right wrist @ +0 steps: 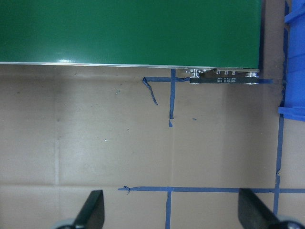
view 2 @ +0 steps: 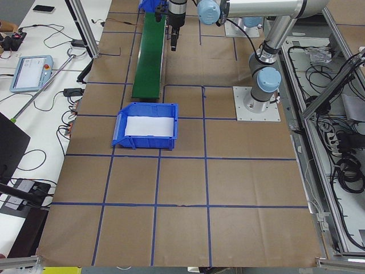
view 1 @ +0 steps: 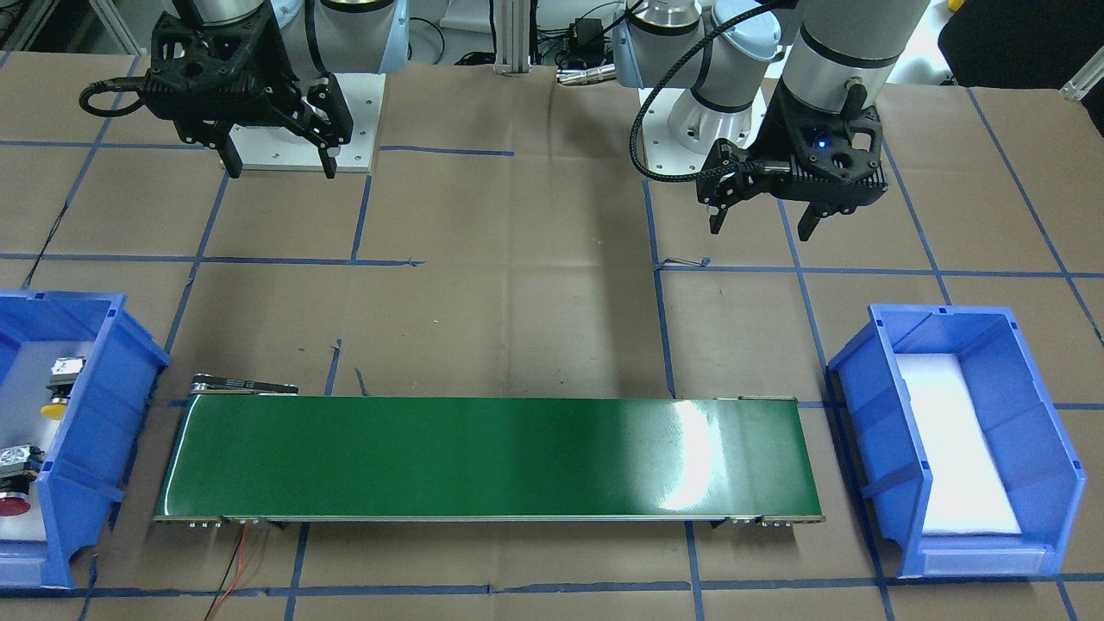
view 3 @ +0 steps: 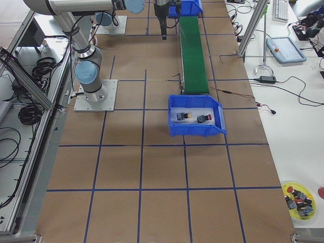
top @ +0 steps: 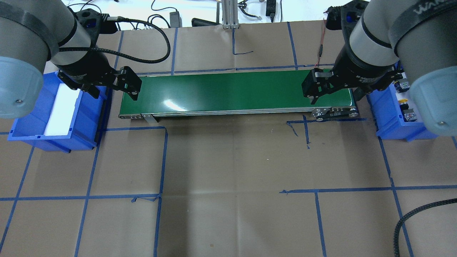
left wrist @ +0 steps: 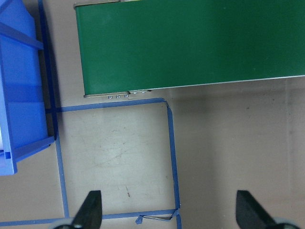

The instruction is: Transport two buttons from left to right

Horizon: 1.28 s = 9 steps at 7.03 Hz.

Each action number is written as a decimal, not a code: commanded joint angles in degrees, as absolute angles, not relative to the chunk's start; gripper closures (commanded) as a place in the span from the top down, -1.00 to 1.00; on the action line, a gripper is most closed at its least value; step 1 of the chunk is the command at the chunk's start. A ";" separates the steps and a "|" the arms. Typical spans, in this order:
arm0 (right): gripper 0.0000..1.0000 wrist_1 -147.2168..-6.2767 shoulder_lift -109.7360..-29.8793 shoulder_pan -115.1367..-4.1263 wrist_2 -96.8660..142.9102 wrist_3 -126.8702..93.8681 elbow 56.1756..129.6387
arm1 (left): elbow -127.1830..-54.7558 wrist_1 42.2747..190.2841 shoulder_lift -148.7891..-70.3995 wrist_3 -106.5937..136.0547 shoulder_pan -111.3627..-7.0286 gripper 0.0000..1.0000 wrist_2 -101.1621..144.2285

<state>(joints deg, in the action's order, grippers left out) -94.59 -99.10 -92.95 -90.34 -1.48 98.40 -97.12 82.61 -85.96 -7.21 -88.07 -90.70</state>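
Note:
Both buttons lie on white foam in the blue bin (view 1: pixel 95 405) on my right side. One has a yellow cap (view 1: pixel 57 408), the other a red cap (view 1: pixel 12 504). The exterior right view shows the yellow-capped button (view 3: pixel 182 116) and the red-capped button (view 3: pixel 204 119) side by side. My right gripper (view 1: pixel 280 164) hangs open and empty above the table, back from the belt and well apart from that bin. My left gripper (view 1: pixel 763 216) is also open and empty, hovering near the belt's other end. Both wrist views show spread fingertips (left wrist: pixel 90 210) (right wrist: pixel 93 210) over bare paper.
A green conveyor belt (view 1: pixel 483 457) runs between the two bins. The blue bin (view 1: pixel 871 431) on my left side holds only white foam. Brown paper with blue tape lines covers the table. A yellow dish of spare parts (view 3: pixel 298 197) sits far off near a table corner.

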 commanded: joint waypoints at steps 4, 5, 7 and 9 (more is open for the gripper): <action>0.99 -94.40 -96.85 -93.07 -90.26 -1.41 98.26 | -97.12 82.62 -85.96 -7.21 -88.07 1.00 -90.70; 1.00 -94.31 -96.94 -93.08 -90.26 -1.41 98.26 | -97.12 82.62 -85.96 -7.21 -88.15 1.00 -90.70; 1.00 -94.22 -96.86 -93.08 -90.26 -1.32 98.35 | -97.12 82.53 -85.96 -7.21 -88.07 1.00 -90.70; 1.00 -94.22 -96.95 -93.08 -90.26 -1.32 98.44 | -97.12 82.62 -85.96 -7.38 -88.07 1.00 -90.70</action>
